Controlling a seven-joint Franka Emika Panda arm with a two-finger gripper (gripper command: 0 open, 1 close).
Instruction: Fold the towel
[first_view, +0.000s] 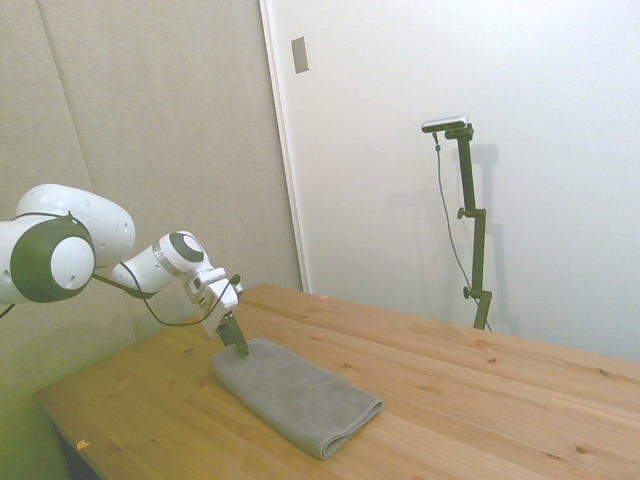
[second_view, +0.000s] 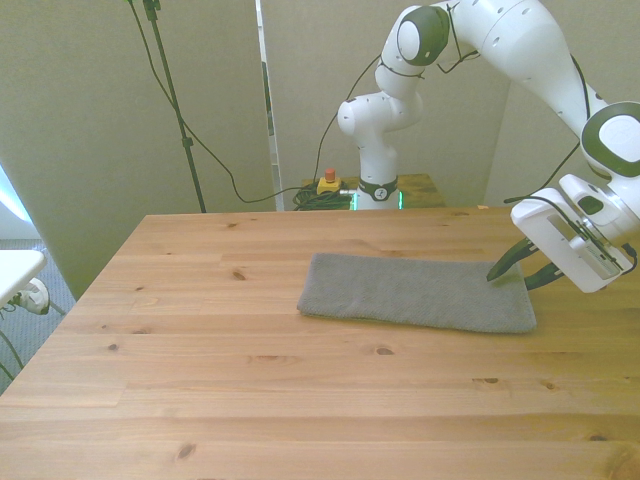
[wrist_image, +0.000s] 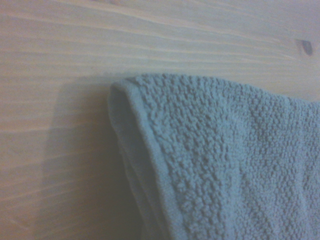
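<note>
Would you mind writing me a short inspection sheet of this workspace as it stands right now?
Surface: wooden table, pale planks with dark knots.
Job's things: grey towel, lying flat as a long rectangle; the wrist view shows a layered corner.
Clutter: nothing seen on the table.
Grippers: gripper tilted low at the towel's end on the front view's right; fingers look slightly apart, not closed on the cloth.
Cables: black cable hanging behind the table; a wire loop by the wrist.
Surroundings: beige wall panels, white wall, a red and yellow button box beside the robot's base.
</note>
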